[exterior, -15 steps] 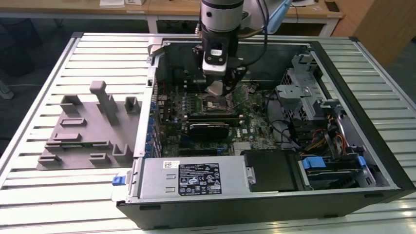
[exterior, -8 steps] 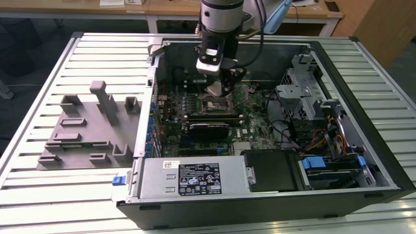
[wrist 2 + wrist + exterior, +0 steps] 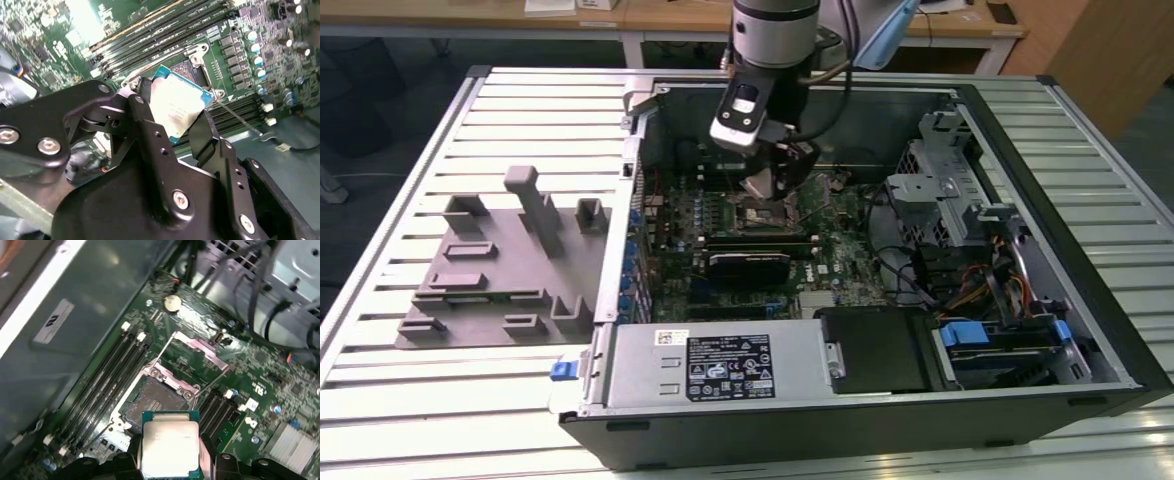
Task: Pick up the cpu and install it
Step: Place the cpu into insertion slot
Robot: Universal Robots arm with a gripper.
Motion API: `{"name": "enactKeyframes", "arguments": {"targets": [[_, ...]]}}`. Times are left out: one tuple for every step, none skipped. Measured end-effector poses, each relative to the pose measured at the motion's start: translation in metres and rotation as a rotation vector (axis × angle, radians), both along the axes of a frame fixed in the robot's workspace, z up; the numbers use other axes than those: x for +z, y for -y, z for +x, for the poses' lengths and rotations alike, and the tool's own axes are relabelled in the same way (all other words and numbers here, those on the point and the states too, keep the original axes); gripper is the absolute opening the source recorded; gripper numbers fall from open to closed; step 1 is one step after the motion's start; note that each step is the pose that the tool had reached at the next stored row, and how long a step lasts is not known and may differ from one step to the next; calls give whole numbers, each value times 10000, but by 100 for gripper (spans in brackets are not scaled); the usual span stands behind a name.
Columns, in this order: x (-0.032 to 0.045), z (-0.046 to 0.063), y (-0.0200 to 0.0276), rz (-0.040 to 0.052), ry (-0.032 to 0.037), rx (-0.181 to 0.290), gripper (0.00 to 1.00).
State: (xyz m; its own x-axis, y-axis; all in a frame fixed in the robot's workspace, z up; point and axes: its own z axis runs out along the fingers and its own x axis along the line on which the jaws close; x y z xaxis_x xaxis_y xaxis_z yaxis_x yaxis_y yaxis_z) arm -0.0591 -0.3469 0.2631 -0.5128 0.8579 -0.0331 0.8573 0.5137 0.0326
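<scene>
Fingers [image 3: 147, 131] are clamped on opposite edges of the cpu [image 3: 170, 447]. You hold it in the air over the motherboard [image 3: 260, 390], near the socket [image 3: 155, 402] and not yet in it. You look to be mid-carry, with the pickup done. Seating it will likely call for squaring its edges to the socket frame. Count one cpu, one socket, one load plate [image 3: 197, 347] swung open, and two banks of memory slots [image 3: 107, 385] flanking the socket.
</scene>
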Motion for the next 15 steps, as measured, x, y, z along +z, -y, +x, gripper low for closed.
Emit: {"name": "enactKeyframes", "arguments": {"targets": [[-2,0,0,0,0,-182,54],[-4,0,0,0,0,-360,54],[-6,0,0,1,0,-536,54],[-9,0,0,1,0,-720,54],[-10,0,0,0,0,-895,54],[-12,0,0,0,0,-1080,54],[-15,0,0,1,0,-1276,54],[-17,0,0,1,0,-1457,54],[-19,0,0,1,0,-1635,54],[-21,0,0,1,0,-1816,54],[-23,0,0,0,0,-1996,54],[-25,0,0,0,0,-2175,54],[-27,0,0,0,0,-2367,54],[-29,0,0,0,1,-2545,54],[-31,0,0,0,0,-2727,54]]}}
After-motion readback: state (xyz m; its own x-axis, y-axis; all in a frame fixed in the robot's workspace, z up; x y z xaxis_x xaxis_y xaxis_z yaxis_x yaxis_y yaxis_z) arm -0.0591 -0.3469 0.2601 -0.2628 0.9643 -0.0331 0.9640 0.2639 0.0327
